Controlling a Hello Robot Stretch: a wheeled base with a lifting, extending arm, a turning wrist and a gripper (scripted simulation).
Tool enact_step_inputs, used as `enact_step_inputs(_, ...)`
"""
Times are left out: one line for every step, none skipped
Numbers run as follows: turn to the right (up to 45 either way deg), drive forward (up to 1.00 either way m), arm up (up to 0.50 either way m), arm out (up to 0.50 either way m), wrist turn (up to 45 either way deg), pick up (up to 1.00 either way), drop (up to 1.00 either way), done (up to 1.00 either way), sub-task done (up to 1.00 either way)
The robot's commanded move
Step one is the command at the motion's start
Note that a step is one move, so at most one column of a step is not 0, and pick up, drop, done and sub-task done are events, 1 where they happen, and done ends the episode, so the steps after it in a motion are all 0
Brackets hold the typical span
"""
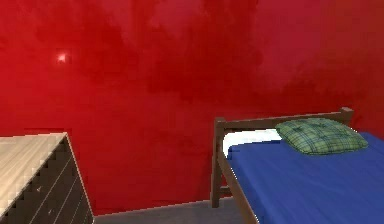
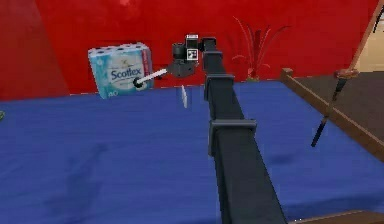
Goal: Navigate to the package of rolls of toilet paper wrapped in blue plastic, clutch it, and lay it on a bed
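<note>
A package of toilet paper rolls in blue plastic [image 2: 120, 70] shows at the far edge of a bed with a blue cover [image 2: 100, 150], against the red wall. My arm [image 2: 230, 140] reaches out over the bed, and the gripper [image 2: 165, 80] at its end points a thin finger [image 2: 155, 75] at the package. The package's lower edge meets the bed's far edge, so I cannot tell whether the gripper holds it. In the forward view, the bed [image 1: 310, 185] with a wooden headboard and a green checked pillow [image 1: 322, 136] stands at the right.
A light wooden dresser [image 1: 35, 180] stands at the forward view's lower left, before a red wall [image 1: 150, 90]. In the arm side view, a red thin-leaved plant [image 2: 255, 45] stands behind the bed. A dark stick [image 2: 330, 110] leans by the bed's wooden frame [image 2: 310, 95].
</note>
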Motion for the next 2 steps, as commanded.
enact_step_inputs(0.0,0.00,-0.32,0.00,0.0,0.00,0.00,0.00,0.00)
enact_step_inputs(0.0,0.00,0.00,0.00,0.0,0.00,1.00,0.00,0.00)
